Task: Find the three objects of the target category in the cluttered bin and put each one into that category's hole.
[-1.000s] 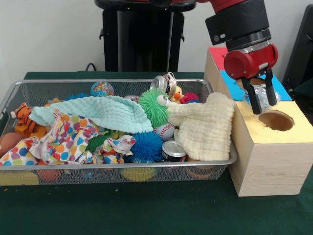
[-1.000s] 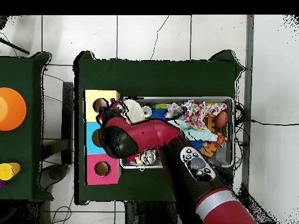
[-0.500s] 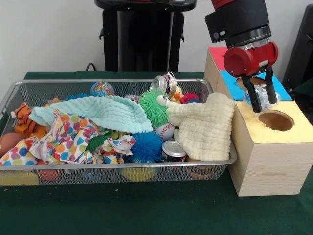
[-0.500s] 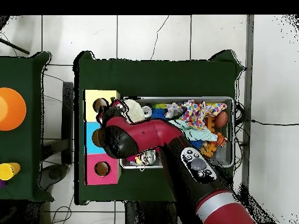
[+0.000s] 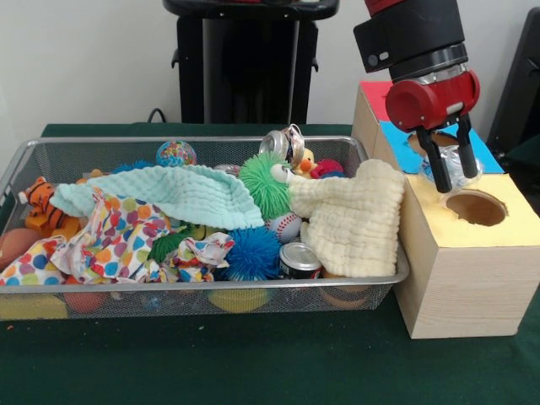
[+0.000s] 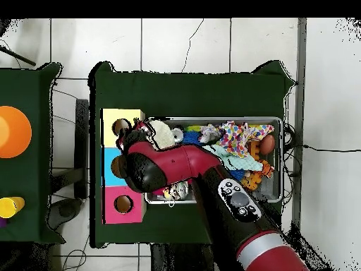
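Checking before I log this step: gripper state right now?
Gripper: shut on a crushed silver can, held over the wooden box just behind the hole in its yellow section.

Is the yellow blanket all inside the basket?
No. The yellow blanket hangs over the basket rim's corner, against the wooden box.

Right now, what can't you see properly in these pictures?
- Overhead view: the red and black arm covers the gripper and part of the wire mesh bin.
- Front view: the mint green cloth and pale yellow cloth hide whatever lies beneath.
- Front view: the crumpled silvery thing between the gripper's fingers is unidentifiable.
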